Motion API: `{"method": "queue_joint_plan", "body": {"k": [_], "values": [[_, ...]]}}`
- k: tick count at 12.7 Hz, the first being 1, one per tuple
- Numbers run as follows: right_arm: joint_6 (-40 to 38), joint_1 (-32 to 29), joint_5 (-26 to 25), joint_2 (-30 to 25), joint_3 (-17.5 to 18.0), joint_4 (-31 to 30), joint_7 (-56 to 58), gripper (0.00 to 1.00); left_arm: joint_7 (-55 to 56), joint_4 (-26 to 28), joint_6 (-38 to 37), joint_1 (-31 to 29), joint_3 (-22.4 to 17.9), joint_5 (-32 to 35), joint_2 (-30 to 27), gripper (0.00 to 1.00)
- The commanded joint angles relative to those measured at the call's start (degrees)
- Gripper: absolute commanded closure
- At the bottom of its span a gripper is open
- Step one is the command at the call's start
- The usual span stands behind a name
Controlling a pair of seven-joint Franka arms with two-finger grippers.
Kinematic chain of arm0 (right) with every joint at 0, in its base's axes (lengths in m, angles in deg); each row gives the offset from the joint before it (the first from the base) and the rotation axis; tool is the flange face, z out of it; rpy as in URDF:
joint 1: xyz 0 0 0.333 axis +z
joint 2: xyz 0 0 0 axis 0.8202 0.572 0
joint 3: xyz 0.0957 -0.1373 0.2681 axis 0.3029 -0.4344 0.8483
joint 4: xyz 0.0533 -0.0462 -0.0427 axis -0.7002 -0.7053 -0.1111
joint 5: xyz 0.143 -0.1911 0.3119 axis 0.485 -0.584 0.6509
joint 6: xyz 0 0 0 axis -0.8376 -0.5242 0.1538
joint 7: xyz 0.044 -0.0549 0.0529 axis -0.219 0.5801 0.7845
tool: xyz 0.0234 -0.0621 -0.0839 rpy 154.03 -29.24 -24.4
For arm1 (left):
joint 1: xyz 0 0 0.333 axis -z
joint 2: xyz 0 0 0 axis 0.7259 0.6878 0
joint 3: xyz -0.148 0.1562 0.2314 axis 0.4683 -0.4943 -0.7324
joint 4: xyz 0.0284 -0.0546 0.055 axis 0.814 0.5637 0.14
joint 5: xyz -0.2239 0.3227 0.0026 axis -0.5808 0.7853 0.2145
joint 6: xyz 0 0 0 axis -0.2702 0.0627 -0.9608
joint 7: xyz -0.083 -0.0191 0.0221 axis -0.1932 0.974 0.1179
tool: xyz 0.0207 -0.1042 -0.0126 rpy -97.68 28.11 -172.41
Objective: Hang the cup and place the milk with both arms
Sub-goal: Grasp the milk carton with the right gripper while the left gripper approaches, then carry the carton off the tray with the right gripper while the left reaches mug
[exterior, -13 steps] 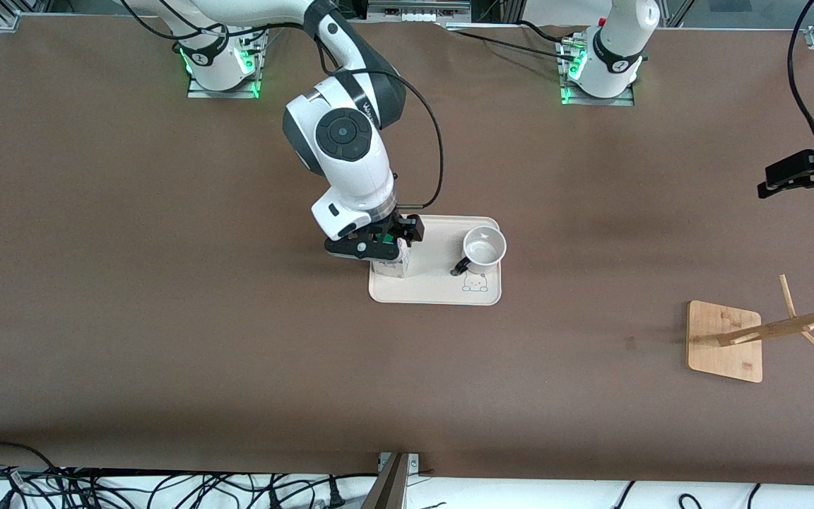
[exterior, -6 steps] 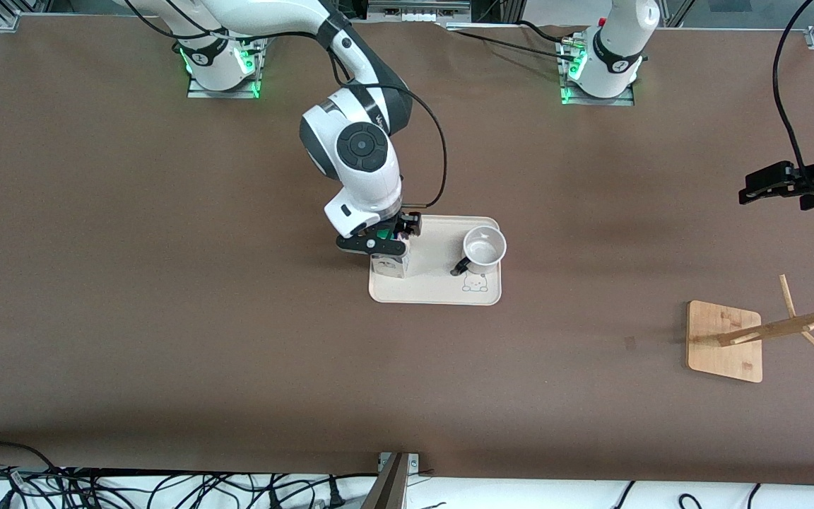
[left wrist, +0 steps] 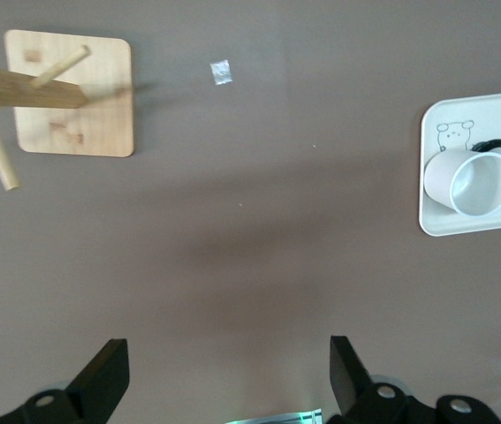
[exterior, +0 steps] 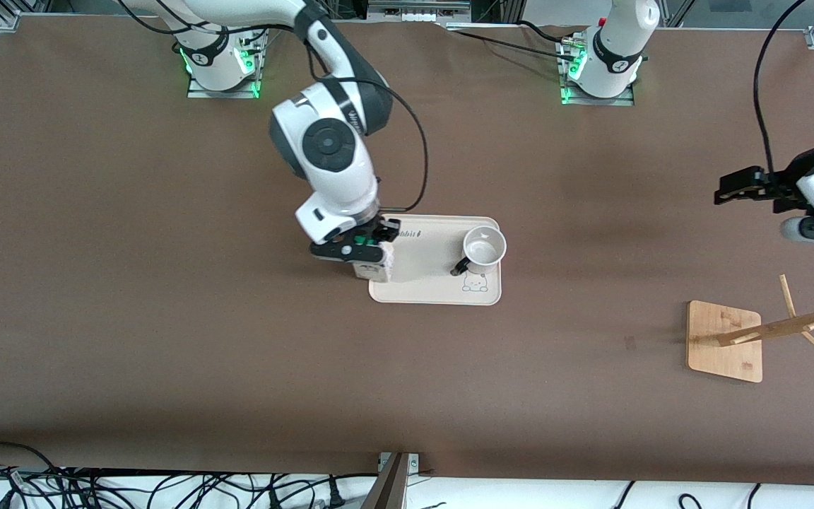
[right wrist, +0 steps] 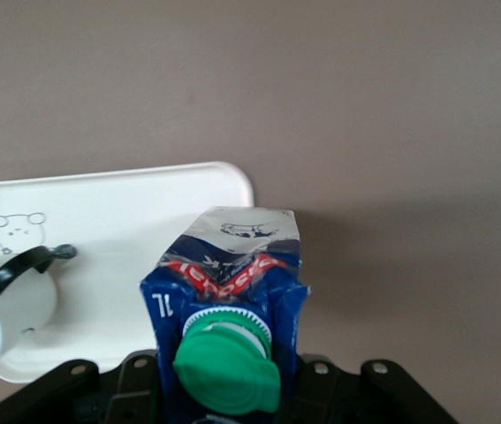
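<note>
Brown surface [exterior: 167, 339] carries a tray [exterior: 435, 291] holding the cup [exterior: 483, 249]. Right claw [exterior: 355, 249] grasps the milk [exterior: 370, 269] over the tray's edge. Left claw [exterior: 739, 189], released, hangs over bare surface near the rack [exterior: 725, 341].

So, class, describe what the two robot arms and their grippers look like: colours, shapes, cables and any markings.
Both arms are glossy white with rounded links and dark grey joints. The right arm has a round dark grey cap on its wrist and a black cable looping down to it. Each base glows green. The right gripper and left gripper are black, angular and two-fingered.
</note>
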Motion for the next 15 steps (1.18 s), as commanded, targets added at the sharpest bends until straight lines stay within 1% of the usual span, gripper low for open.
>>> {"method": "queue_joint_plan", "body": {"k": [1,2,3,4,5,7,9,11,13,14,15], "values": [[-7.3,-7.5,1.4,-5.4,0.4,-0.9,13.3,0.65,-0.5,-0.4,0.5,0.3,2.9,0.1,4.5,0.0],[-11.0,-10.3,1.3,-5.9,-0.4,-1.0,19.1,0.65,-0.5,-0.3,1.3,0.4,4.4,0.1,6.1,0.0],[-13.0,-12.3,1.3,-6.0,-2.1,-1.3,24.5,0.65,-0.4,-0.3,2.4,0.8,5.6,0.1,7.6,0.0],[-13.3,-13.3,1.3,-6.1,-4.9,-2.9,30.1,0.65,-0.2,-0.4,3.6,2.0,6.5,0.1,9.3,0.0],[-12.7,-13.6,1.5,-6.4,-7.8,-5.4,36.1,0.65,-0.1,-0.3,5.9,4.6,6.6,0.5,10.8,0.0],[-9.4,-13.7,2.6,-6.9,-10.7,-11.1,40.5,0.64,2.5,-0.3,10.0,8.3,6.6,0.9,14.2,0.0],[-5.4,-13.8,2.7,-7.2,-11.5,-15.2,41.8,0.64,4.6,-0.3,14.5,11.7,6.5,1.0,17.7,0.0],[-3.0,-14.1,2.7,-7.0,-11.6,-17.4,41.9,0.63,7.7,-0.4,19.9,13.0,6.8,0.8,21.4,0.0],[-0.6,-14.1,3.2,-6.5,-11.6,-18.7,41.8,0.59,9.0,-0.3,24.9,14.7,7.5,0.4,25.4,0.0],[-0.4,-14.2,3.5,-6.4,-11.6,-18.7,41.6,0.43,9.4,-0.3,26.4,16.9,7.5,0.9,26.9,0.0],[-0.4,-14.2,4.0,-6.4,-11.6,-18.7,41.2,0.06,11.9,-0.1,27.5,18.3,7.5,0.9,27.6,0.0]]}}
